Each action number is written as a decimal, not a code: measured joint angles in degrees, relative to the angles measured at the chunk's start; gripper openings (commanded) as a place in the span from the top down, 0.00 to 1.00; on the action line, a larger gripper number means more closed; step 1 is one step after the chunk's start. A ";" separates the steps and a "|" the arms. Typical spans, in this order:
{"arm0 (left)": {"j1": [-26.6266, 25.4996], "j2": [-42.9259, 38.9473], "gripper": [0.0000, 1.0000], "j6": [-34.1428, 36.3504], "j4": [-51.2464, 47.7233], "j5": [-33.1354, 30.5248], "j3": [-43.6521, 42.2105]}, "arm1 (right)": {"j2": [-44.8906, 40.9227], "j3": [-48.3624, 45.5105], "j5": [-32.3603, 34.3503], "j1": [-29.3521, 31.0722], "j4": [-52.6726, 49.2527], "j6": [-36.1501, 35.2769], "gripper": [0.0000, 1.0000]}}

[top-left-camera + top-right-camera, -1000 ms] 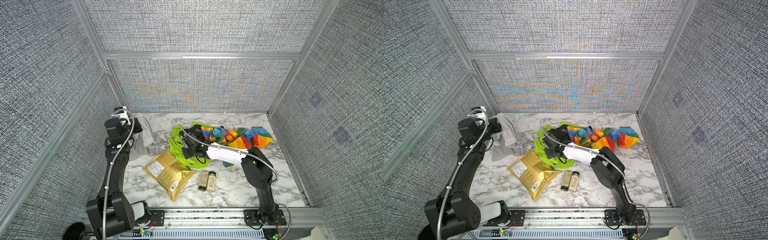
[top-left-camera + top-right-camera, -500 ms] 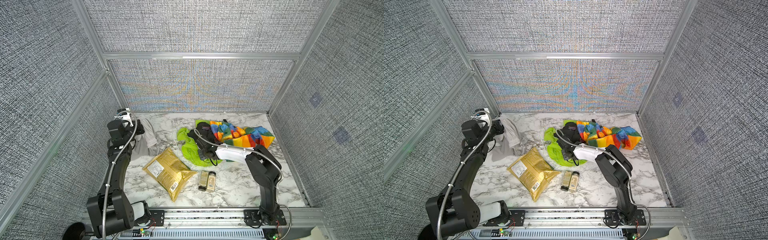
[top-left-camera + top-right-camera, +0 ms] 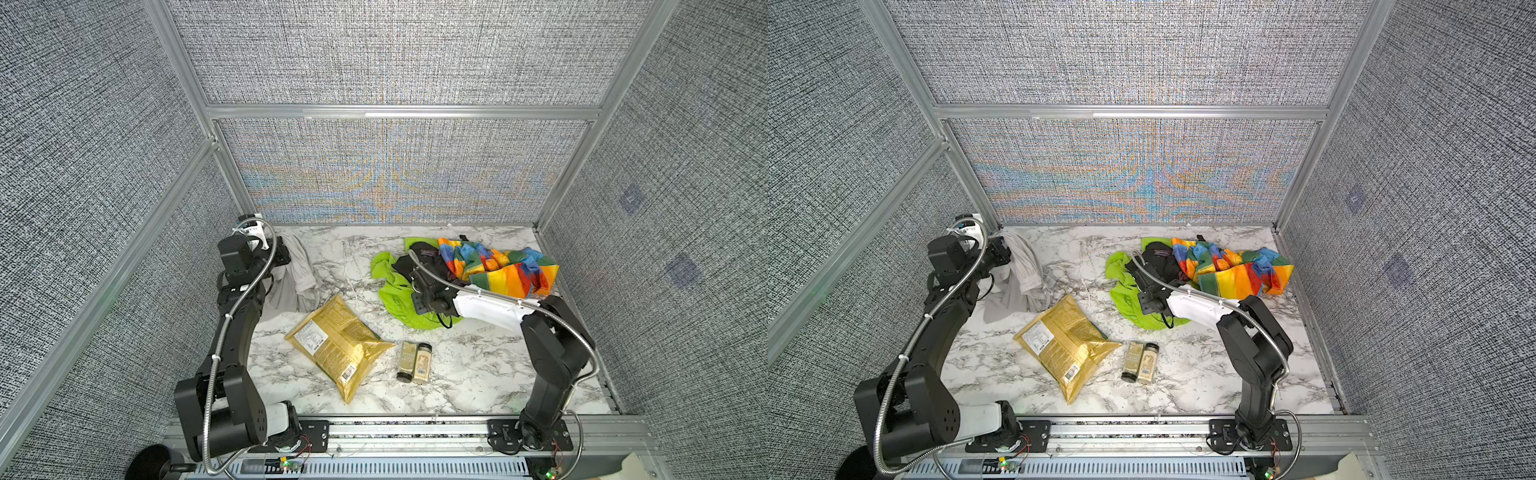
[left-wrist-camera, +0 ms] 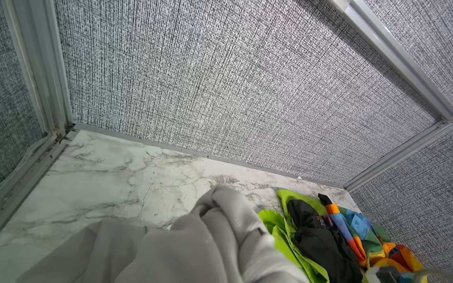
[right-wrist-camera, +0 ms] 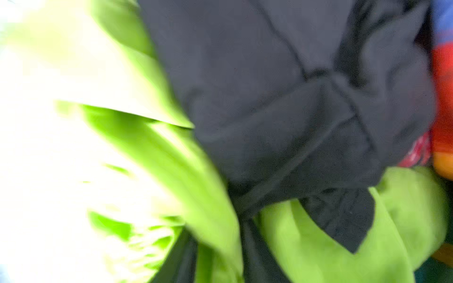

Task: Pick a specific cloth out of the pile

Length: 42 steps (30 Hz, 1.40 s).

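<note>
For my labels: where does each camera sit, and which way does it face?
Both top views: high in front, looking down at the table; left arm, right arm show.
Left wrist: low, facing the back wall past the cloth; own arm unseen.
Right wrist: close on the pile, blurred; own arm unseen.
Shared: left wrist and top views show the pile.

- the cloth [image 3: 297, 282] — plain light grey
- lime green cloth [image 3: 390, 299] — bright and unpatterned
- black fabric [image 3: 403, 266] — solid black
- rainbow-striped cloth [image 3: 511, 274] — red, orange, yellow, green and blue bands
- snack bag [image 3: 338, 349] — gold, with a pale label patch
- table [image 3: 469, 374] — white marble, grey veins
- walls [image 3: 395, 62] — grey woven speckle
</note>
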 measured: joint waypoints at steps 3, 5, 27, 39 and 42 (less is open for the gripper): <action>-0.04 3.72 0.91 0.39 -0.37 -0.17 8.50 | -5.16 -1.14 -2.69 0.00 0.96 0.00 0.30; -0.04 6.82 0.91 0.35 -0.09 -0.22 15.52 | -9.25 -2.21 -4.44 0.00 1.25 0.04 0.22; -0.90 10.25 0.91 -3.98 -5.90 -10.73 28.24 | -27.06 -9.11 -10.16 0.02 0.59 -0.39 0.01; -0.74 3.74 0.88 0.20 -10.54 -23.50 4.98 | -28.83 -11.85 -10.80 0.02 0.44 -1.31 0.01; -0.74 7.91 0.87 0.26 -9.88 -23.23 3.67 | -29.22 -12.22 -10.93 0.02 0.37 -1.38 0.01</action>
